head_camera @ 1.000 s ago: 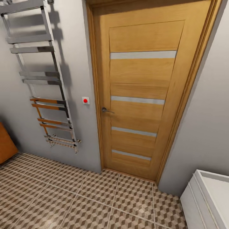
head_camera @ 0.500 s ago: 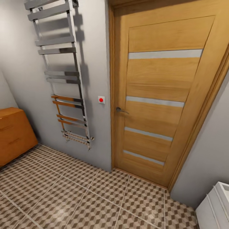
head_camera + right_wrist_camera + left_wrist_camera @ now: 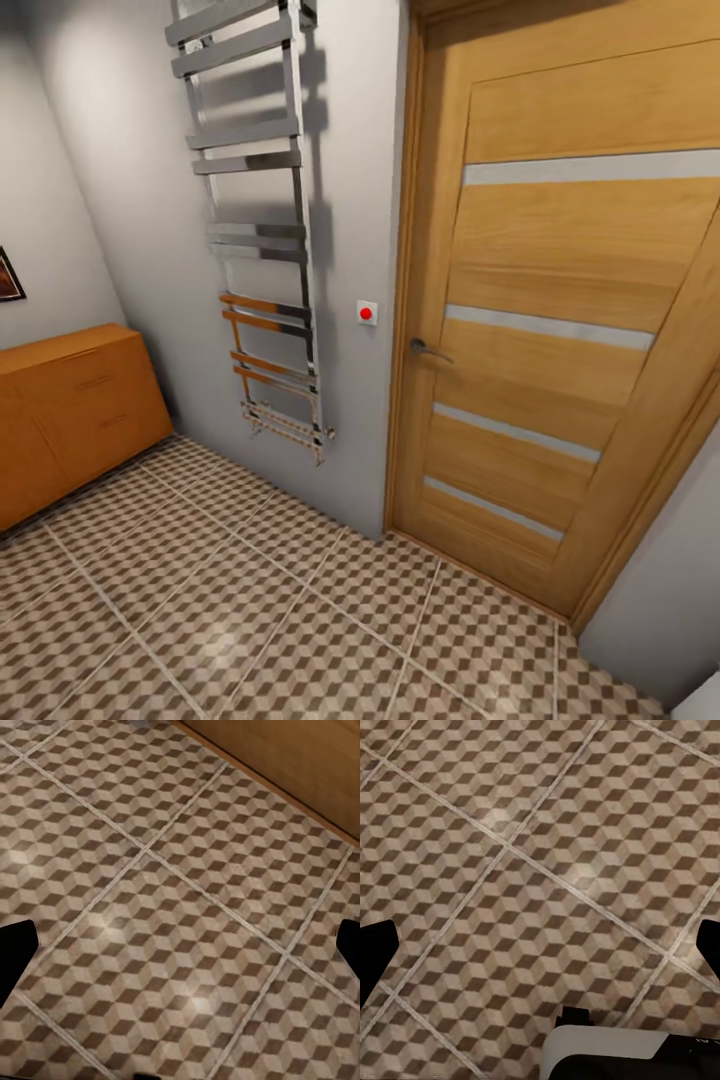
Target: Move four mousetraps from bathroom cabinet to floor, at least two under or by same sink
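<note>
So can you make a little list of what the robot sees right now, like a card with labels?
room: bathroom corner
floor: cube-pattern tiles, pale grout
cabinet: orange-brown, at the left wall, drawers shut
towel rail: chrome, on the grey wall
door: wooden, shut, grey stripes
switch: white, red dot, beside the door
mousetraps: none to be seen
left gripper: open, over bare tiles
right gripper: open, over tiles near the door

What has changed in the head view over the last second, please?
The camera has swung left: the door and towel rail have slid right in the picture, the cabinet has come into view at left, and the white unit at lower right has almost left it. Nothing in the room itself moved; nothing was grasped.
</note>
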You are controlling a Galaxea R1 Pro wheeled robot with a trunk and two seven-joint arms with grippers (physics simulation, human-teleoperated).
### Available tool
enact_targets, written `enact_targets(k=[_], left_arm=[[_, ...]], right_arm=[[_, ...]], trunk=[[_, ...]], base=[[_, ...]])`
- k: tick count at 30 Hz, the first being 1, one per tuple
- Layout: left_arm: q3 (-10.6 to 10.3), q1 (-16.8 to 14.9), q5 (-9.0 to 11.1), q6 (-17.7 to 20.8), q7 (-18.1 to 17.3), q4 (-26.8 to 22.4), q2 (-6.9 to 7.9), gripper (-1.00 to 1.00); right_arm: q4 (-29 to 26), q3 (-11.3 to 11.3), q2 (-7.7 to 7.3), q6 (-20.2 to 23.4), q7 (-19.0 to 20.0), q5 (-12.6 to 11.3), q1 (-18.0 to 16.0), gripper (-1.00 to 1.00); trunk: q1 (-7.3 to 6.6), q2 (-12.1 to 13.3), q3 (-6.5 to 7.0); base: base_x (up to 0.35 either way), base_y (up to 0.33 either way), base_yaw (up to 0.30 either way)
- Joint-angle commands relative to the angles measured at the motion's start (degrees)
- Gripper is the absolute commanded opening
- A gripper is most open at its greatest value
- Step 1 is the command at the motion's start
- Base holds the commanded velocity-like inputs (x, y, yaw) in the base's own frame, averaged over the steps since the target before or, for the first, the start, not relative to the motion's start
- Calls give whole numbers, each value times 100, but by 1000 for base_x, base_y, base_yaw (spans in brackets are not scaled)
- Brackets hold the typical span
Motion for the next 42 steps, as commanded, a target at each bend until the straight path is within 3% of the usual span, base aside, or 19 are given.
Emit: enact_targets(k=[1, 42], left_arm=[[-50, -5, 23, -12, 30, 4, -2, 100], [-51, -5, 23, -9, 30, 3, -5, 100]], right_arm=[[0, 53, -1, -15, -11, -56, -3, 100], [0, 53, -1, -15, -12, -52, -3, 100]], trunk=[[3, -12, -13], [3, -12, -13]], base=[[0, 0, 289], [0, 0, 289]])
